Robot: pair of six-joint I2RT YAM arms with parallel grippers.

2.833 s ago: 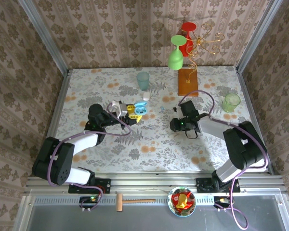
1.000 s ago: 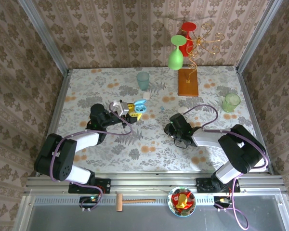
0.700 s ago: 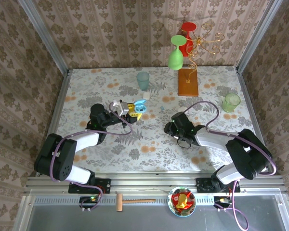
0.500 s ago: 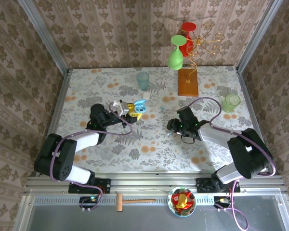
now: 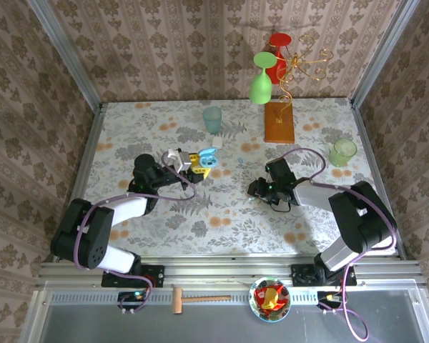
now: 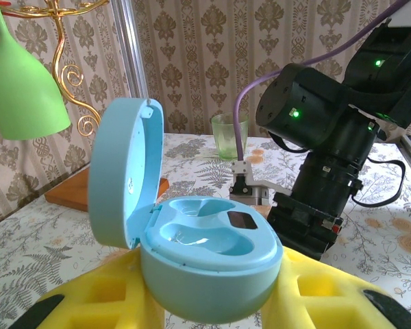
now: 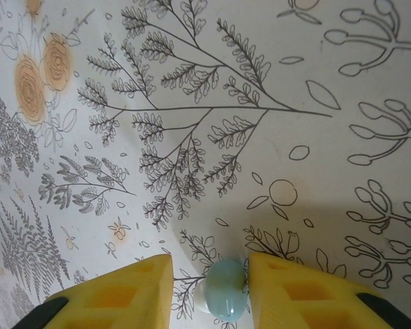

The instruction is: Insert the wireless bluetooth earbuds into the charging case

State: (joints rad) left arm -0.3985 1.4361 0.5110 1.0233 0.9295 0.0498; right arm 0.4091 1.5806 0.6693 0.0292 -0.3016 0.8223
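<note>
Just above the patterned table (image 5: pixel 200 214), the right gripper (image 7: pixel 209 288) straddled a light blue earbud (image 7: pixel 225 298). The left gripper (image 6: pixel 212 301) held the open charging case (image 6: pixel 205 250), ready for insertion.

The charging case (image 6: pixel 198 253) is a round, light blue shell with its lid hinged open and standing upright on the left, its two moulded wells facing up and empty. A light blue earbud (image 7: pixel 225 297), glossy and bead-like, sits between two yellow fingers (image 7: pixel 120 293), on the floral bench (image 7: pixel 260 103).
</note>
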